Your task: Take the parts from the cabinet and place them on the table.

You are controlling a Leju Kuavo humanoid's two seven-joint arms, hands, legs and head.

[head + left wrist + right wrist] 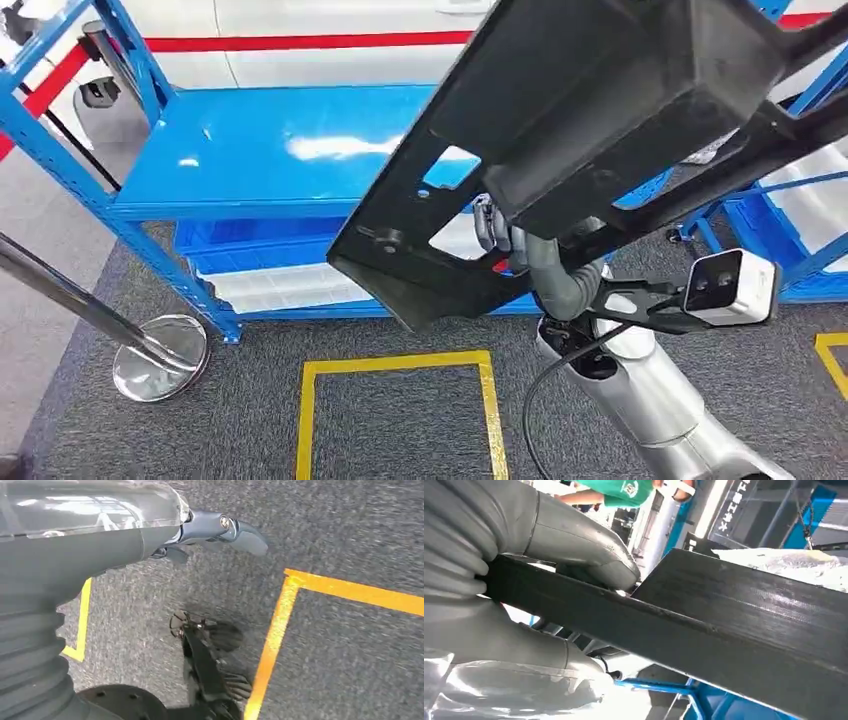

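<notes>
- Chrome stanchion post (60, 290) with round base (160, 357) at far left of head view, standing on grey carpet (400, 430).
- Blue shelf rack (270, 150) just beyond, glossy top shelf bare where visible, lower shelves holding blue bins with white contents (270, 285).
- Yellow taped square (400, 362) on carpet in front of rack.
- Left hand (220, 532) hanging over carpet in left wrist view, fingers loosely apart, holding nothing; yellow floor tape (272, 640) below it.
- Large black plastic part (600, 130) raised high and tilted across right half of head view, in front of rack, cut-outs showing blue shelf through them.
- Right hand (545, 265) under part, gripping its lower edge; in right wrist view thick grey thumb (589, 555) pressed on one face of black part (734, 630) and rest of hand (509, 640) on other face, so clamped firmly.
- Silver right forearm (650, 400) rising from lower right, white wrist camera (735, 285) beside it.
- Second blue rack (790, 215) at far right edge.
- Person in green shirt (616, 491) in background of right wrist view.
</notes>
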